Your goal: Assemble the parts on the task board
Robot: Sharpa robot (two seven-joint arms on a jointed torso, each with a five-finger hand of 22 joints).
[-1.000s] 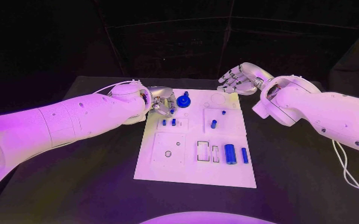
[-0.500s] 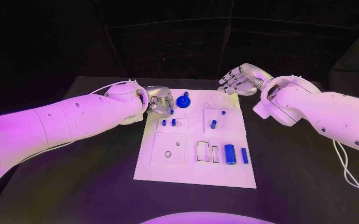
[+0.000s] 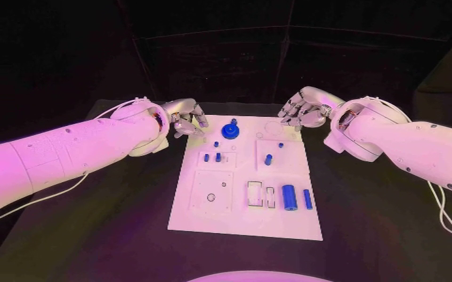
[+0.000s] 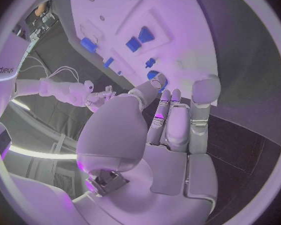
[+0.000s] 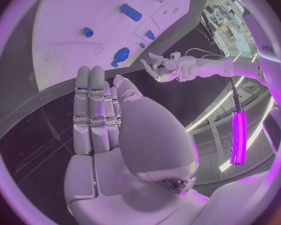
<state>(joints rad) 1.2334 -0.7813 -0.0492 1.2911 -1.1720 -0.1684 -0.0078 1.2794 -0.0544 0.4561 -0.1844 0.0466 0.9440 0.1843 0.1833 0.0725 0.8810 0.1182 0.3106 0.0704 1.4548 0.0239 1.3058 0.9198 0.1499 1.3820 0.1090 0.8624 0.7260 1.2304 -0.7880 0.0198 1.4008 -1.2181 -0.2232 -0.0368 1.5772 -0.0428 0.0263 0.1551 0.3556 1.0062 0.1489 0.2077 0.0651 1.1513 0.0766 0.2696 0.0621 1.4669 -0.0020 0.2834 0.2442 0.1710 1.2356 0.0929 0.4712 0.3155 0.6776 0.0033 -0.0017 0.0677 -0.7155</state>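
The white task board [image 3: 213, 214] lies in the middle of the black table. A round blue knob [image 3: 230, 128] stands near its far edge. Small blue pegs [image 3: 212, 157] stand below the knob, and another blue peg [image 3: 268, 159] stands further right. A thick blue cylinder [image 3: 289, 197] and a slimmer one [image 3: 307, 198] lie near the board's right side. My left hand [image 3: 183, 123] hovers just off the board's far left corner, fingers bent, holding nothing. My right hand [image 3: 302, 111] hangs over the far right corner, also with nothing in it. The left wrist view shows my left hand [image 4: 172, 130] short of the knob [image 4: 156, 79].
Black table [image 3: 113, 230] surrounds the board on all sides. Empty rectangular recesses [image 3: 255, 192] sit left of the thick cylinder. The right wrist view shows my right hand [image 5: 106, 117] off the board's edge [image 5: 65, 50], with my left hand [image 5: 156, 67] across from it.
My left hand has drawn back to the left, from over the pegs beside the knob to off the board's corner. The right hand has barely moved. The view has shifted slightly.
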